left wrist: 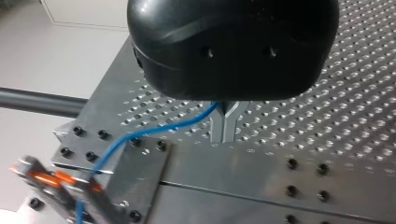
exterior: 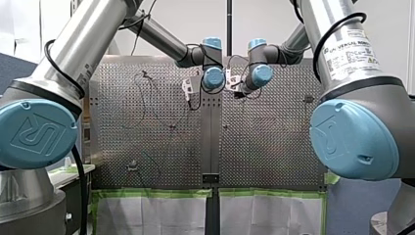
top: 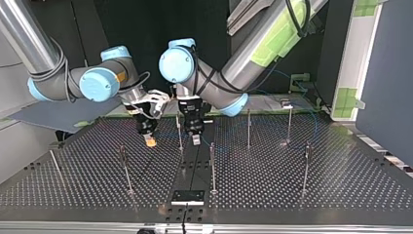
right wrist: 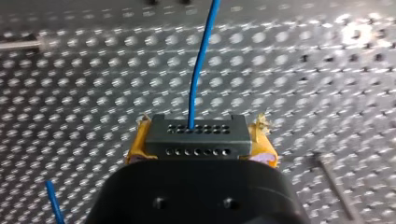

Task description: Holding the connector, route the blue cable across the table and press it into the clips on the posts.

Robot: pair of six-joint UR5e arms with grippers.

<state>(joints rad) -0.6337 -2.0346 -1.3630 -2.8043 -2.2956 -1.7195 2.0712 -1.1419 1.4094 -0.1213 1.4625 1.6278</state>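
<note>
My two arms' blue-capped shoulder joints fill the foreground of the front view. My left arm (exterior: 63,63) and my right arm (exterior: 362,73) reach in to meet over the middle seam of the perforated table (top: 302,200), well in from either side edge. Thin posts (top: 212,165) stand about the table. The clips at their tops are too small to make out, so I cannot tell whether any of them holds the cable.

My right gripper (top: 150,141) has its yellow pads pressed onto the grey connector (right wrist: 196,135), one pad on each side. Just beside it, my left gripper (left wrist: 226,126) has its metal fingers brought together. The blue cable (left wrist: 154,133) runs in at them, so it seems pinched there. The cable leaves the connector's face and crosses the short gap between the two grippers.

The step in hand looks like carrying that span to a nearby post. Done well, the span is lightly taut and level over the clip's mouth. Both grippers then press straight down together, so the thin post is not pushed sideways and the cable is not tugged from the connector.
</note>
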